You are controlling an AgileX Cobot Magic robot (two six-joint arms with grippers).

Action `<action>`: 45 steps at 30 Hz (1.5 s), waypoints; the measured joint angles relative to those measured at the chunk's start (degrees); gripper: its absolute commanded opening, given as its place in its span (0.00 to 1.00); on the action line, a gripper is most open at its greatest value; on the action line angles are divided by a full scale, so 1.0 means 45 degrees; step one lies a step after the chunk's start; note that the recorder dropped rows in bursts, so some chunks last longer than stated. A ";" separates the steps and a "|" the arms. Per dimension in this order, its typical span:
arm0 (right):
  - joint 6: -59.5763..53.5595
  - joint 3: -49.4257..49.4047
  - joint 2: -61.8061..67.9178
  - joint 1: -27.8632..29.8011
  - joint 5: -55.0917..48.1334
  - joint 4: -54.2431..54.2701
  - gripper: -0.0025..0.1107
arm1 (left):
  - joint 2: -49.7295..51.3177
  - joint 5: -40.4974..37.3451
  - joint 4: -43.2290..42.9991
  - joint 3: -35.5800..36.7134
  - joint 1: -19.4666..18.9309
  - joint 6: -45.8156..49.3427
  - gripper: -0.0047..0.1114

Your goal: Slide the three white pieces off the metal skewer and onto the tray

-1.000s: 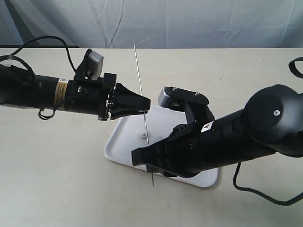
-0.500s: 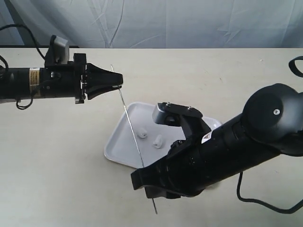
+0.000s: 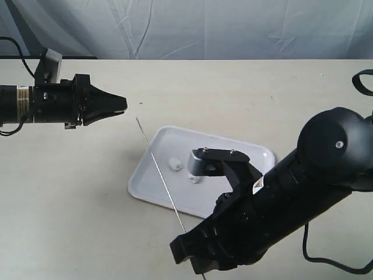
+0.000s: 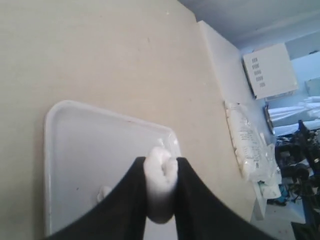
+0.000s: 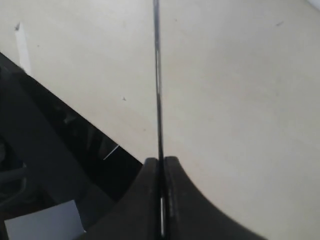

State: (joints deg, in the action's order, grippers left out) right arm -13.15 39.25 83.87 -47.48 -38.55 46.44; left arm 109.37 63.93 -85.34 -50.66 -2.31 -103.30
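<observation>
Two white pieces [image 3: 173, 163] lie loose on the tray [image 3: 245, 153] in the exterior view. One is toward its nine o'clock side. The other is near the middle, half hidden behind the silver wrist camera [image 3: 201, 162] of the right arm.

Only the left wrist view shows the third white piece [image 4: 160, 190], pinched between two black fingers [image 4: 131, 200]. From outside, the left claw [image 3: 123, 104] looks merely drawn to a point, well off the tray at about ten o'clock, and that piece cannot be seen there.

The metal skewer [image 3: 160, 172] slants from eleven o'clock, its tip over the tabletop [image 3: 87, 192] just beside the tray's rim, down to five o'clock. Its visible length is bare. It disappears into the bulk of the right arm at the tray's six o'clock, and a short stub is cut off by the frame's lower edge. The grip shows only in the right wrist view: the right claw [image 5: 161, 167] is pressed tight on the rod, which runs straight away over the tabletop.

A yellowish label [image 3: 22, 96] rings the left arm, its dark print too small to read. A white triangular sticker [image 3: 256, 185] on the right arm is equally illegible. Behind the tray in the left wrist view, a slotted white panel [image 4: 270, 70] and a printed plastic packet [image 4: 247, 145] are too blurred to make out.
</observation>
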 measured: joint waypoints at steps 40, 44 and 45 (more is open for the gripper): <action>0.7774 0.0178 0.1980 0.0000 0.0601 -0.9855 0.02 | 0.1662 -0.4262 -0.1409 -0.0281 0.4572 -0.0274 0.37; 0.7897 0.0564 0.1989 0.0000 0.0623 -0.9855 0.02 | 0.1662 -0.4258 -0.1039 -0.0281 0.4572 -0.0164 0.37; 0.7904 0.0648 0.1989 0.0000 0.0623 -0.9855 0.02 | 0.1662 -0.4258 -0.0992 -0.0281 0.4572 -0.0070 0.37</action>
State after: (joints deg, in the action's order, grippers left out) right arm 22.42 42.17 92.82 -47.48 -35.75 2.09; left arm 116.85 44.78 -89.81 -51.93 18.26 -103.61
